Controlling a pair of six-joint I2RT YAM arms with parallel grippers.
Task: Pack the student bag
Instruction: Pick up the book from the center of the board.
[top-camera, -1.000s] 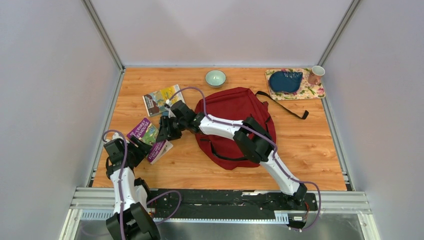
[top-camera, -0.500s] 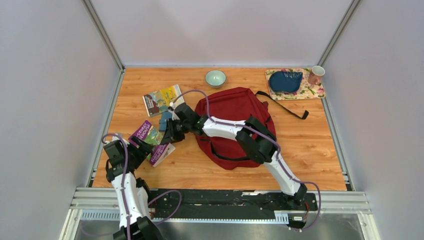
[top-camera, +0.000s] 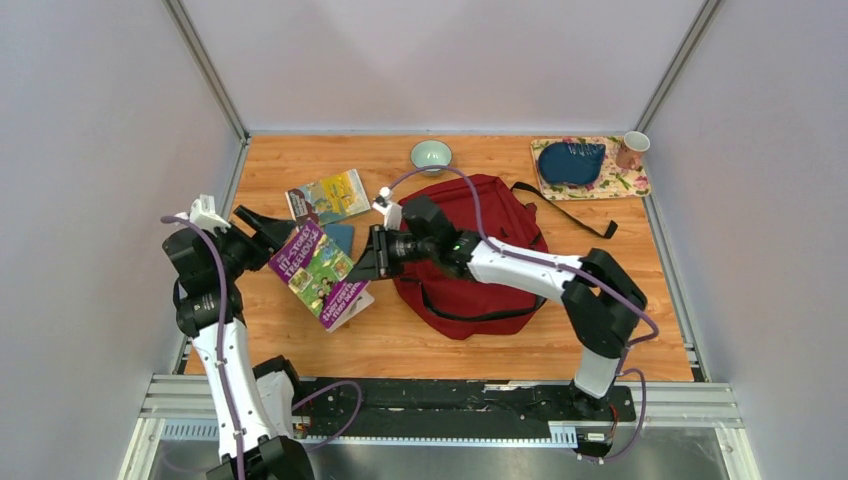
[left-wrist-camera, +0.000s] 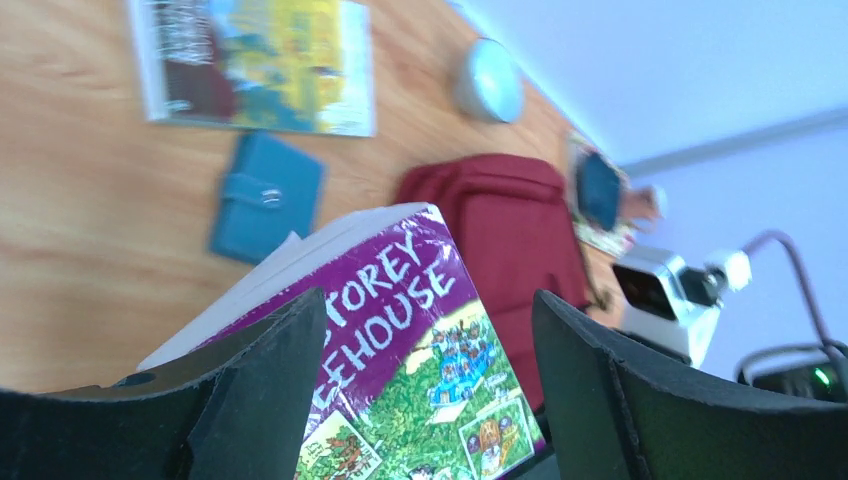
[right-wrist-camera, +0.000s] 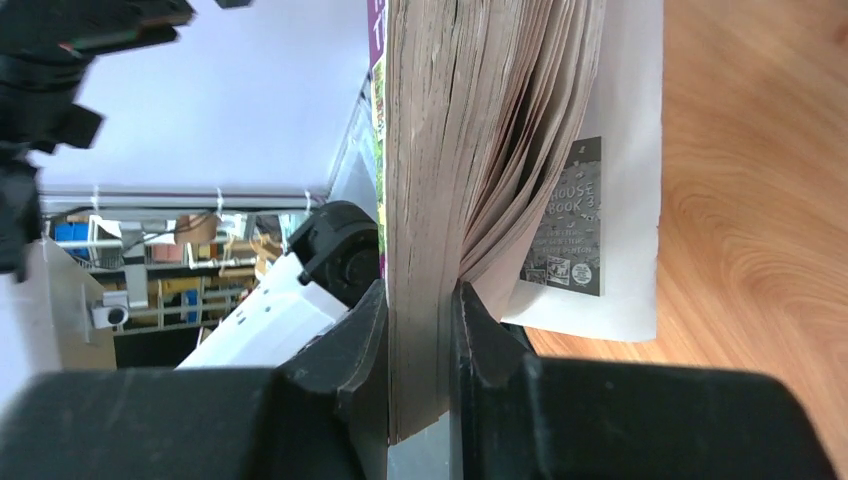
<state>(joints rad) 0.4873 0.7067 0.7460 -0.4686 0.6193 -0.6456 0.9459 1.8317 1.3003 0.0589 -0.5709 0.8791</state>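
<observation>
The dark red student bag (top-camera: 470, 215) lies flat mid-table; the left wrist view shows it too (left-wrist-camera: 500, 210). A purple book (top-camera: 318, 272) hangs tilted just left of it, off the table. My right gripper (top-camera: 366, 264) is shut on that book's page edge (right-wrist-camera: 420, 330), and its back cover (right-wrist-camera: 625, 200) fans loose. The left gripper (top-camera: 256, 226) stands open by the book's upper left edge. In the left wrist view its fingers (left-wrist-camera: 270, 390) flank the cover (left-wrist-camera: 420, 340) without pressing it.
A second picture book (top-camera: 328, 197) and a small blue wallet (top-camera: 340, 236) lie left of the bag. A pale bowl (top-camera: 431, 155) sits at the back. On the floral mat (top-camera: 630, 184) at the back right are a dark blue pouch (top-camera: 570, 162) and a mug (top-camera: 632, 148).
The right gripper has closed on the purple book and raised it off the table. The left arm has lifted and swung back to the left, its jaws wider. The right elbow moved right.
</observation>
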